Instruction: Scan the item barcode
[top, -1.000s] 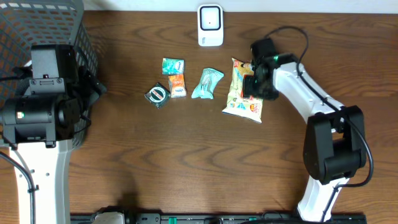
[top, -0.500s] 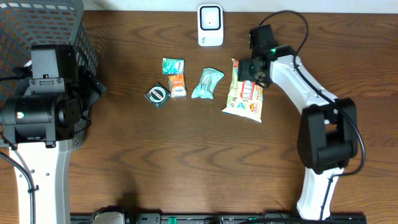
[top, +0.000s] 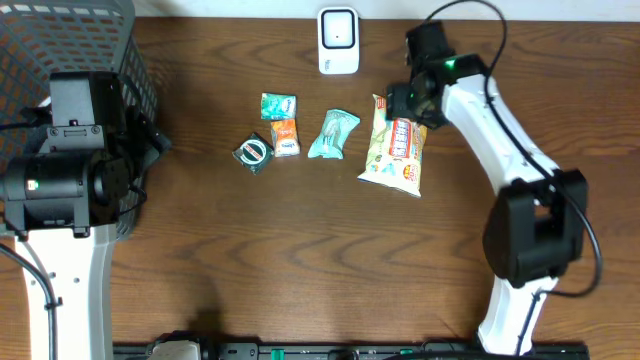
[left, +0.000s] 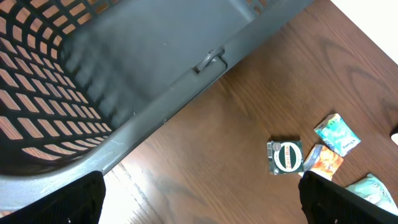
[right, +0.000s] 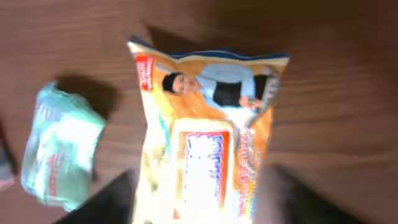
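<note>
A yellow snack bag (top: 396, 152) lies flat on the wooden table, right of centre. My right gripper (top: 401, 103) hovers over its far end. In the right wrist view, which is blurred, the bag (right: 205, 143) runs between the two dark fingers (right: 106, 202) of the right gripper (right: 199, 208). The jaws stand apart on either side of it, and I cannot tell whether they touch it. The white scanner (top: 338, 41) stands at the back edge, left of the gripper. My left gripper (left: 199, 202) hangs open over bare wood beside the basket, holding nothing.
A grey mesh basket (top: 100, 40) fills the back left corner (left: 124, 74). Between it and the bag lie a light teal bag (top: 333, 134), a teal packet (top: 278, 105), an orange packet (top: 286, 137) and a dark green packet (top: 253, 152).
My right gripper has moved from the middle of the snack bag's right side toward the back, to its far end near the scanner. The bag and the left arm have not moved.
</note>
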